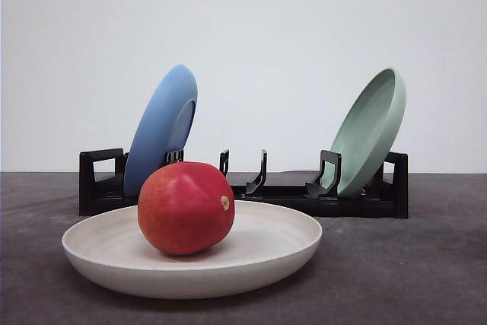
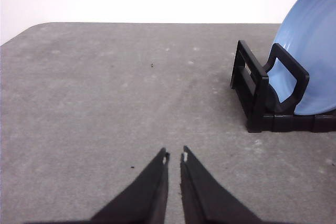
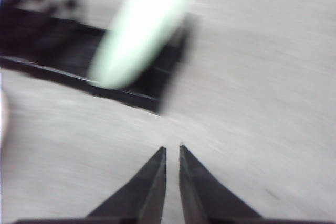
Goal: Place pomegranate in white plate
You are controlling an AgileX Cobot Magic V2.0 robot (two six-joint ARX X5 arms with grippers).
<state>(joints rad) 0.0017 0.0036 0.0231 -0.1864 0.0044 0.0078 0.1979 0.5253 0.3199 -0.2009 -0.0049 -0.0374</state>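
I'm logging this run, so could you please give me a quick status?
Left end effector shut, empty; right end effector shut, empty. Pomegranate resting in white plate. Nothing in the way.

Low front view (wrists looking forward), shared rack (image 1: 243, 188).

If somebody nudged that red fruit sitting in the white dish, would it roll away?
Probably it would roll a little: the pomegranate is rounded and rests on a small patch of its underside. The white plate has a raised rim, which would likely stop it. Its skin looks smooth and glossy, so it may be slippery to grip. It seems firm, not squashy.
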